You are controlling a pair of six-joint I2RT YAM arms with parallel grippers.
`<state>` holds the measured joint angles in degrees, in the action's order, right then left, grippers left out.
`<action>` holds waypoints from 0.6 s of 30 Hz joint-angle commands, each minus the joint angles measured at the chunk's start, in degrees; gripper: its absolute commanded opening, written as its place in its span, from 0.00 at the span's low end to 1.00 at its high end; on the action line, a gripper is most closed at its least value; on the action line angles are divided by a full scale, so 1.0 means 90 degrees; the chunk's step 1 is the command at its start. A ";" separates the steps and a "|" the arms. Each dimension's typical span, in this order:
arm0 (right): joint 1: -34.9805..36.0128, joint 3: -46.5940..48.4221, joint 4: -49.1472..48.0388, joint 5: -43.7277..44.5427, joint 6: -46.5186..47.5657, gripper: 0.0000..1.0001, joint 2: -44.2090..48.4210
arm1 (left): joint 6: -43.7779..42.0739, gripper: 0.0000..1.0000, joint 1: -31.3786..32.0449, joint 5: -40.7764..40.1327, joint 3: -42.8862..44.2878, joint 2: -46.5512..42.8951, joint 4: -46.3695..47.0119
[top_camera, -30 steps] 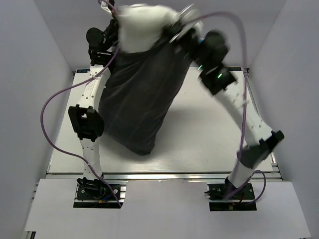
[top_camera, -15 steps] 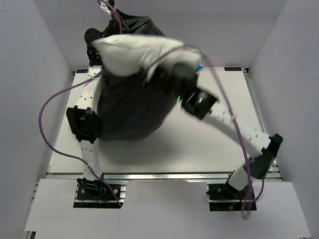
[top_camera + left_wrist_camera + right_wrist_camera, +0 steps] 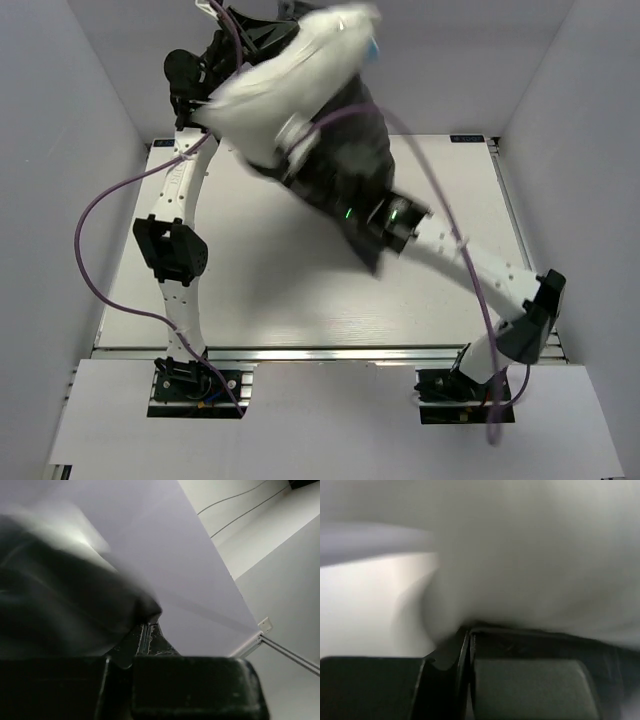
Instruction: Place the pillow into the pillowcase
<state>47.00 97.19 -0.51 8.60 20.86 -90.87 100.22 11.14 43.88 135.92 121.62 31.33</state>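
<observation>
Pillow (image 3: 290,70) has swung upward; pillowcase (image 3: 345,170) hangs over table (image 3: 300,300).

White table (image 3: 300,300) — plain pale grey walls (image 3: 40,150) all round.

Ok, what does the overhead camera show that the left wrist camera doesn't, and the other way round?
Only the overhead view clearly shows the white pillow, held up at the far side of the table, and the right arm. Only the left wrist view shows the left gripper close up, shut, with dark fabric reaching its tips. Both show the pillowcase, blurred in each.
</observation>
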 commanded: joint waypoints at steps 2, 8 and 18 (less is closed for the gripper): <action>0.1012 0.0271 -0.1096 -0.0478 0.0934 0.00 0.1045 | 0.0163 0.00 -0.0036 -0.0354 0.0133 -0.0378 0.0220; -0.3295 0.3541 -0.0609 0.0000 -0.0471 0.00 -0.1325 | 0.0231 0.00 -0.0036 -0.0490 -0.0092 -0.0632 0.0337; 0.0700 -0.0151 -0.1299 -0.0858 0.0284 0.00 0.1245 | 0.0231 0.00 -0.0036 -0.0403 -0.0502 -0.0750 0.0435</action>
<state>29.50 102.35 1.85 7.44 14.96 -96.12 101.73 11.46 41.30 131.66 120.09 31.75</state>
